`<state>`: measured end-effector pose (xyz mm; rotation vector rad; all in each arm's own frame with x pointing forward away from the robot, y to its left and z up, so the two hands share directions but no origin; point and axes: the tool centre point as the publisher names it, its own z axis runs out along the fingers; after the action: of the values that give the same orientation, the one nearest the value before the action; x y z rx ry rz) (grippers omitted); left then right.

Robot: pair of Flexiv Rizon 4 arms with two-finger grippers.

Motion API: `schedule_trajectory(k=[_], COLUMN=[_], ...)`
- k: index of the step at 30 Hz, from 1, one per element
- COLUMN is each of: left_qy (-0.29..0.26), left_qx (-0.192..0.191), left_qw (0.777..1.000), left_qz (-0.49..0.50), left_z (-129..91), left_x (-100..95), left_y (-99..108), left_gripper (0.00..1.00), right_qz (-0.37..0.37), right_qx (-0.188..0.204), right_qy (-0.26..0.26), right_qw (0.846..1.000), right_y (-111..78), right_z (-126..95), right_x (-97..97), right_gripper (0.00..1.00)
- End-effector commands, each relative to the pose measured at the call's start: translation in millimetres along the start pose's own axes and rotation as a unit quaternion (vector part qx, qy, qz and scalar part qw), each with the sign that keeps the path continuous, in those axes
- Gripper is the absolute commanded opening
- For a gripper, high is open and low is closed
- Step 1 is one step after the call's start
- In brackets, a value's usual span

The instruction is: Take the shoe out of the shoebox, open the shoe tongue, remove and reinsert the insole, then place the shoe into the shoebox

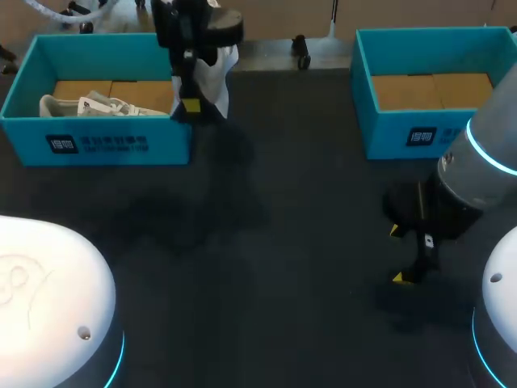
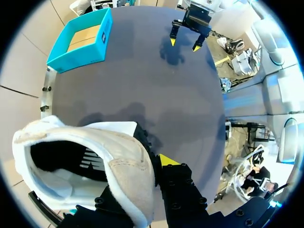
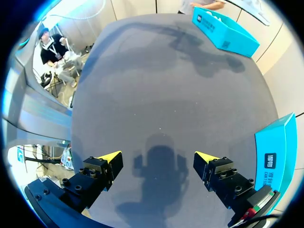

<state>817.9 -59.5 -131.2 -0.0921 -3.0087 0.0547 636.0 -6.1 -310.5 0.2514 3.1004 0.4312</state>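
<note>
Left gripper (image 1: 191,106): top of the frame, left of centre, closed on the white shoe (image 2: 126,164). Only one yellow tip shows, against the shoe's side wall; the other is probably hidden behind it.
White shoe: held just beside the right wall of the left shoebox (image 1: 97,144), its opening facing the wrist camera.
Right gripper (image 1: 397,254): lower right, fingers wide apart with nothing between them, over the dark table (image 1: 266,267).
Left shoebox: upper left, with a second shoe (image 1: 89,105) lying inside.
Right shoebox (image 1: 404,133): upper right, brown floor showing.
</note>
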Motion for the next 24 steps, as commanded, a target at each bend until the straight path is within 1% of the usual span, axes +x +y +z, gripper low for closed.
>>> schedule_trajectory(k=[1, 5, 9, 24], left_qy=[-0.006, -0.01, -0.014, -0.014], left_qx=[0.006, 0.011, 0.007, 0.007], left_qw=[1.0, 1.0, 1.0, 1.0], left_qz=[0.004, 0.001, -0.004, -0.004], left_z=[-10.0, -19.0, -35.9, -35.9], left_x=[-5.9, -14.3, -30.3, -30.3], left_y=[13.8, 29.8, 56.3, 56.3], left_gripper=[0.0, 0.0, 0.0, 0.0], right_qz=[0.0, 0.0, 0.0, 0.0], right_qx=[0.0, 0.0, 0.0, 0.0], right_qy=[-0.001, -0.001, -0.001, -0.001], right_qw=[1.0, 1.0, 1.0, 1.0], right_y=[-0.2, -0.2, -0.2, -0.2], right_z=[0.6, 0.6, 0.6, 0.6], right_x=[0.8, 0.8, 0.8, 0.8], right_gripper=[1.0, 1.0, 1.0, 1.0])
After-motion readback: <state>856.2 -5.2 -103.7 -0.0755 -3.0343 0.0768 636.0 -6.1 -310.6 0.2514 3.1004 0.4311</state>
